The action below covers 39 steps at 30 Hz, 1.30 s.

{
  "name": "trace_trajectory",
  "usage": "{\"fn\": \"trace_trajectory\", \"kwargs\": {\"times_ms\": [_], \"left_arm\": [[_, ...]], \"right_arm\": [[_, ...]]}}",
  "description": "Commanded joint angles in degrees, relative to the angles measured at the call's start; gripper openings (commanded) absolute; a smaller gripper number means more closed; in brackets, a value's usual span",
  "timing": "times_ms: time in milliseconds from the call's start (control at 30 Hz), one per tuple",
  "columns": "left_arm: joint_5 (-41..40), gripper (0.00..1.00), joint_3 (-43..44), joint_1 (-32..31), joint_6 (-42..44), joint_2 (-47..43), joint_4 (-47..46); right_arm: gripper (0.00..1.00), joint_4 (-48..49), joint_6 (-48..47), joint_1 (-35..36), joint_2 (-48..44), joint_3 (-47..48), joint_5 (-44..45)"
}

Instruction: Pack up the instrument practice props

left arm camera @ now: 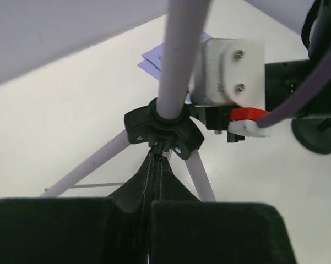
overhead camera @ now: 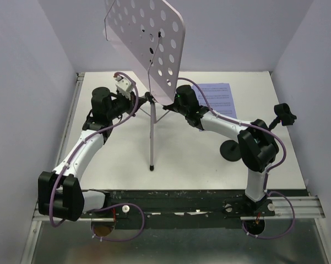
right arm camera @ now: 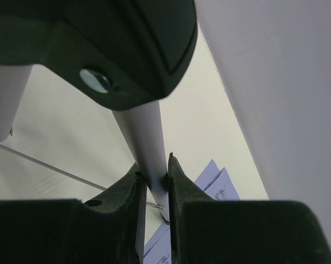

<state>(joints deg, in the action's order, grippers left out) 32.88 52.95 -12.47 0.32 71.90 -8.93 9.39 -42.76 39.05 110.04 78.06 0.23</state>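
Top-heavy, stiff, slick stand (overhead camera: 151, 132): my right gripper (right arm camera: 154, 168) clamps a leg (right arm camera: 140, 132) at three o'clock, my left gripper (left arm camera: 154, 153) sits pinched shut at the hub's (left arm camera: 137, 124) nine.

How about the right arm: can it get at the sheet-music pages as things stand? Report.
Probably not yet. The sheet-music pages lie close beside it, but the right hand is shut on a silver tube of the tripod stand and must let go first.

Reaching forward and inward with both arms. Left arm (overhead camera: 82, 151) stretched well above the desk (overhead camera: 198, 159), right arm (overhead camera: 226, 124) bent high at the elbow. Left pincer (left arm camera: 155, 157) closed completely, fingertips pressed together. Right pincer (right arm camera: 157, 187) clamped on a silver tripod tube (right arm camera: 146, 137), one finger on each side.
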Motion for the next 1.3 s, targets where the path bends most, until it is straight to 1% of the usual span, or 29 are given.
{"fn": "trace_trajectory", "kwargs": {"times_ms": [0, 100, 167, 267, 300, 400, 433, 567, 633, 667, 800, 933, 1067, 1167, 1267], "left_arm": [[5.34, 0.00, 1.10, 3.75, -28.48, 5.34, -2.40], [9.03, 0.00, 0.49, 6.57, -40.10, 9.74, -7.92], [7.47, 0.00, 0.66, 6.76, -41.97, 11.33, -8.56], [6.67, 0.00, 2.07, 6.84, -44.52, 13.70, -6.99], [6.32, 0.03, 2.33, 6.76, -44.79, 14.06, -6.20], [4.74, 0.28, 2.95, 7.63, -44.79, 13.97, -2.59], [4.82, 0.35, 2.86, 8.07, -44.96, 13.71, -1.98], [5.52, 0.49, 1.99, 10.44, -42.95, 11.87, -0.83], [6.22, 0.52, 1.55, 10.71, -40.58, 10.90, -0.56], [7.53, 0.54, 1.28, 10.54, -40.05, 10.72, -1.52], [11.32, 0.58, -0.13, 9.40, -43.99, 11.50, -9.69], [11.33, 0.58, 0.05, 9.13, -51.19, 13.96, -16.11], [11.06, 0.56, 1.19, 9.48, -54.89, 15.99, -18.14], [9.40, 0.54, 2.33, 9.74, -55.51, 17.13, -14.91], [8.43, 0.53, 2.16, 9.83, -57.36, 18.54, -14.54]], "right_arm": [[0.00, -14.49, 4.27, 1.47, 2.90, -4.32, -2.60], [0.00, -14.49, 4.09, 1.38, 2.64, -4.76, -2.51], [0.00, -14.49, 4.18, 1.38, 2.37, -5.11, -2.52], [0.00, -14.40, 4.09, 1.38, 2.02, -5.73, -2.25], [0.00, -14.14, 4.18, 1.47, 1.85, -5.82, -2.25], [0.00, -14.13, 4.27, 1.38, 1.49, -6.08, -2.25], [0.00, -14.13, 4.18, 1.47, 1.32, -6.08, -2.16], [0.00, -14.48, 4.27, 1.47, 1.23, -6.08, -2.43], [0.00, -14.57, 4.27, 1.38, 1.49, -5.73, -2.43], [0.00, -14.57, 4.27, 1.47, 1.67, -5.73, -2.43], [0.00, -14.66, 4.35, 1.38, 2.20, -5.55, -2.51], [0.00, -15.10, 4.27, 1.47, 2.29, -5.38, -2.78], [0.00, -15.28, 4.27, 1.38, 2.37, -5.29, -2.69], [0.00, -15.19, 4.27, 1.47, 2.37, -5.38, -2.78], [0.00, -15.19, 4.18, 1.47, 2.29, -5.29, -2.69]]}}
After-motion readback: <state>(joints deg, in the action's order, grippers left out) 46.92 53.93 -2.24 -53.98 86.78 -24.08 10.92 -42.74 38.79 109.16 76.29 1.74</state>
